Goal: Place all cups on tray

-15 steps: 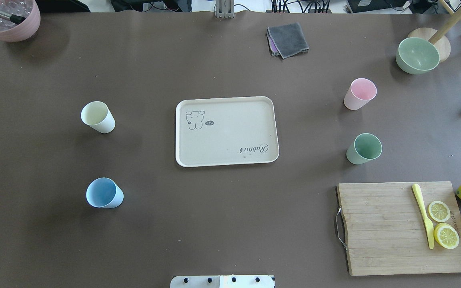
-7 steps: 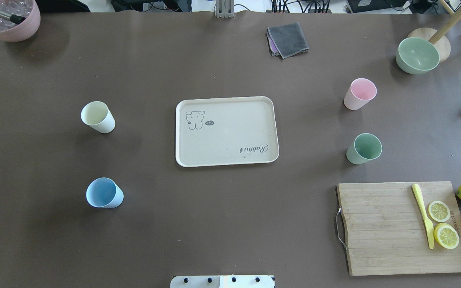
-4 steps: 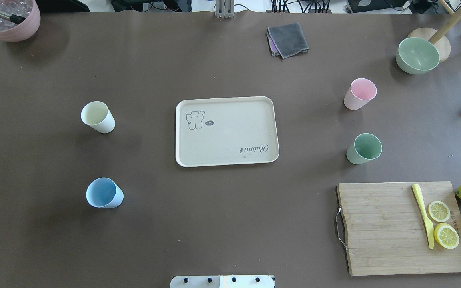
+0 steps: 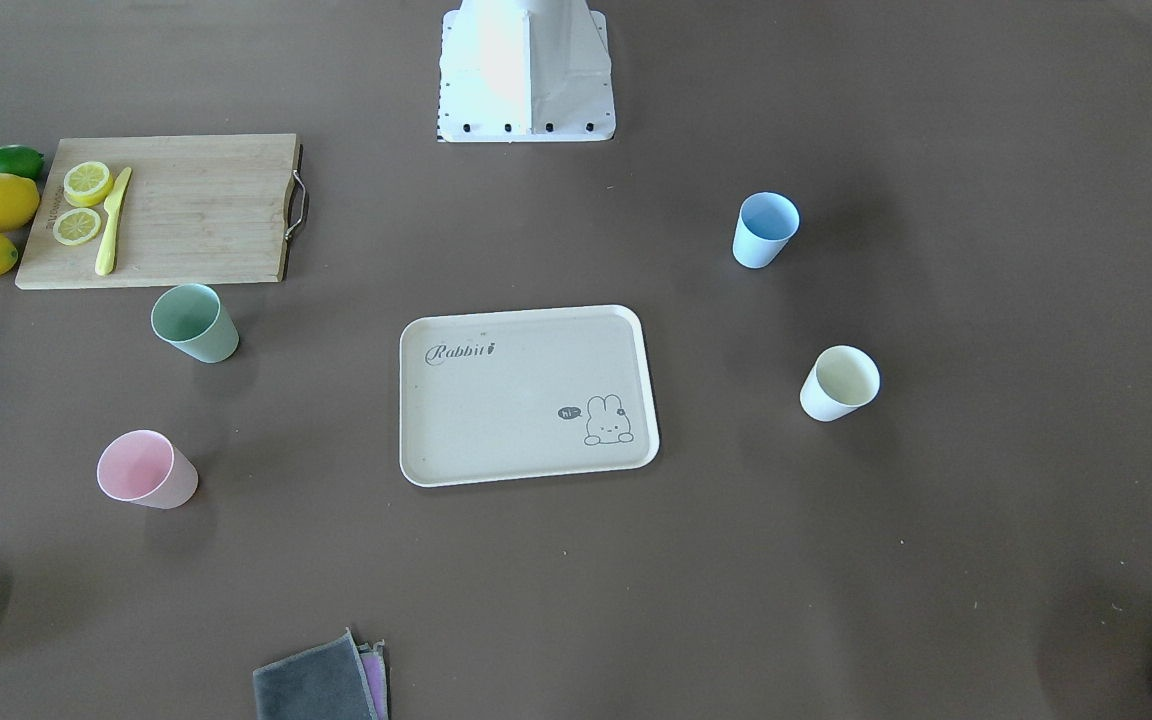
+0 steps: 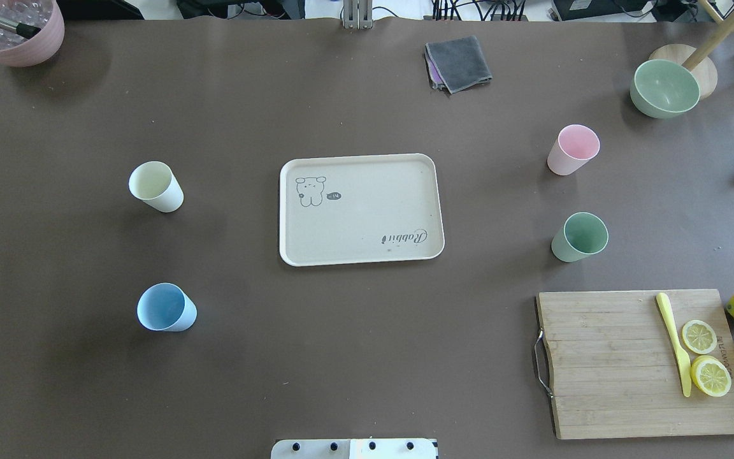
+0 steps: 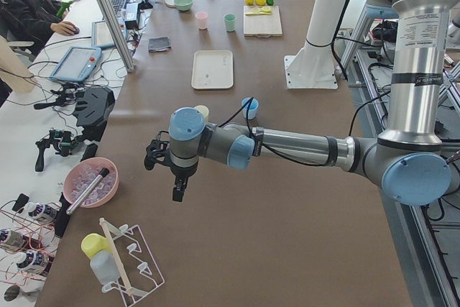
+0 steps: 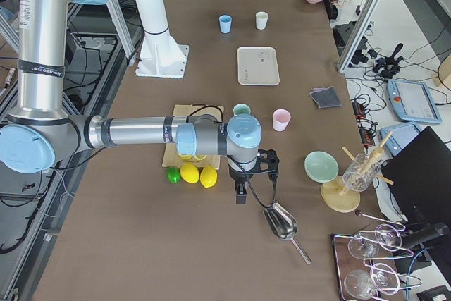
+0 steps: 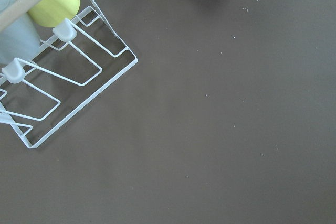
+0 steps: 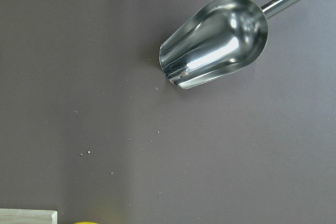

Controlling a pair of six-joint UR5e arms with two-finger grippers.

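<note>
Bright even light, soft shadows

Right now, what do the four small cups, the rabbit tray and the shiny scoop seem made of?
Cream cup, light-blue cup, pink cup, sage-green cup: small tapered tumblers, likely plastic or fibre composite, matte, no glare.
Rectangular cream-beige tray: apparently same matte material.
Shiny silver scoop: metal, probably polished steel, mirror reflections.

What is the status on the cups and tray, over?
Both jaws: cannot tell. Cream cup, blue cup, pink cup, green cup upright on table, none on tray. Nothing in the way.
</note>
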